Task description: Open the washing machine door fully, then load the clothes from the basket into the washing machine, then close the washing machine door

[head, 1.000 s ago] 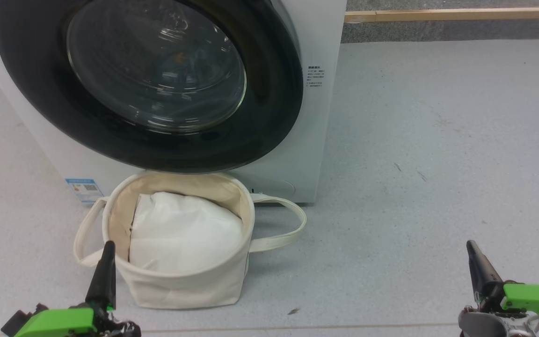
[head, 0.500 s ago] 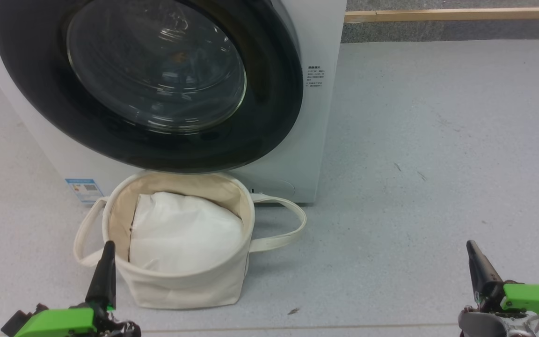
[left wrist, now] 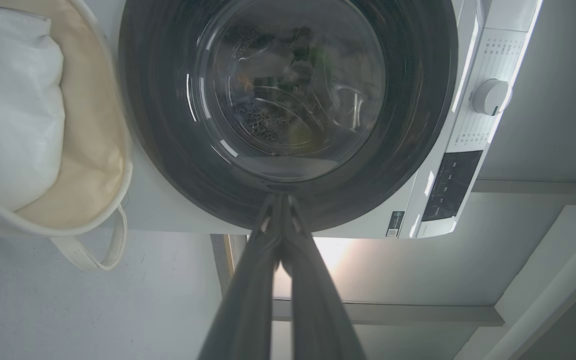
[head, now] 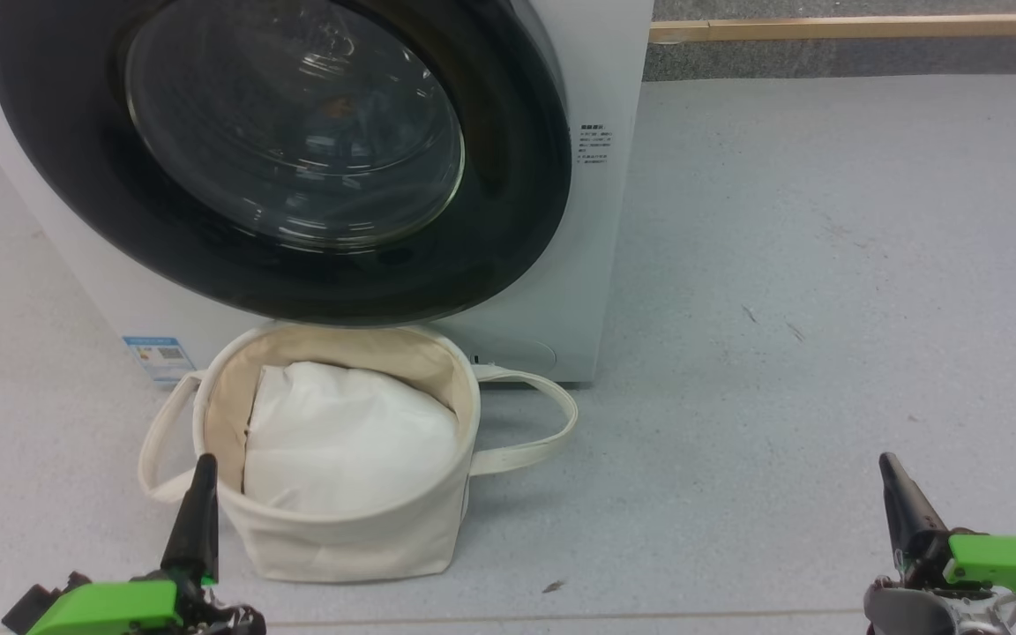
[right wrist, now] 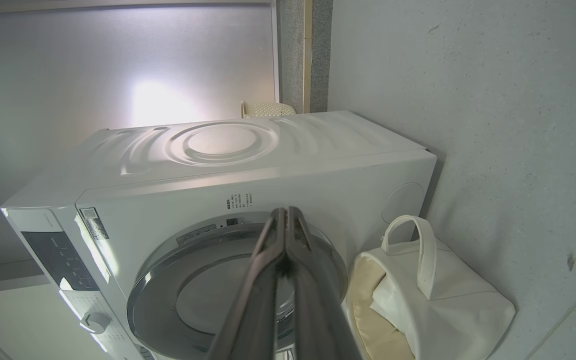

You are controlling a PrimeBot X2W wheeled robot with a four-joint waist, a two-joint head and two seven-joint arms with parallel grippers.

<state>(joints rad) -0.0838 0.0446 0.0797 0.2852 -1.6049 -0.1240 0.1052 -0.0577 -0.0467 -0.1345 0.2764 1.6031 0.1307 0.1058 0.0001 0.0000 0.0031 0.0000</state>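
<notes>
The washing machine (head: 618, 220) stands at the upper left of the head view. The washing machine door (head: 517, 176), glossy black with a glass bowl, stands slightly ajar at its front. Right before it on the floor sits the basket (head: 358, 542), which holds a plain white cloth bundle (head: 349, 441). The clothes are that bundle. My left gripper (head: 204, 463) is shut and empty, its tip by the basket's near left rim. My right gripper (head: 887, 460) is shut and empty over bare floor at the lower right. In the left wrist view the left gripper (left wrist: 280, 197) points at the door (left wrist: 168, 150).
Grey floor (head: 825, 265) spreads open to the right of the machine. A wooden strip (head: 861, 28) runs along the back. The basket's loop handle (head: 552, 432) sticks out to the right. The machine's white dial (left wrist: 490, 96) sits on its control panel.
</notes>
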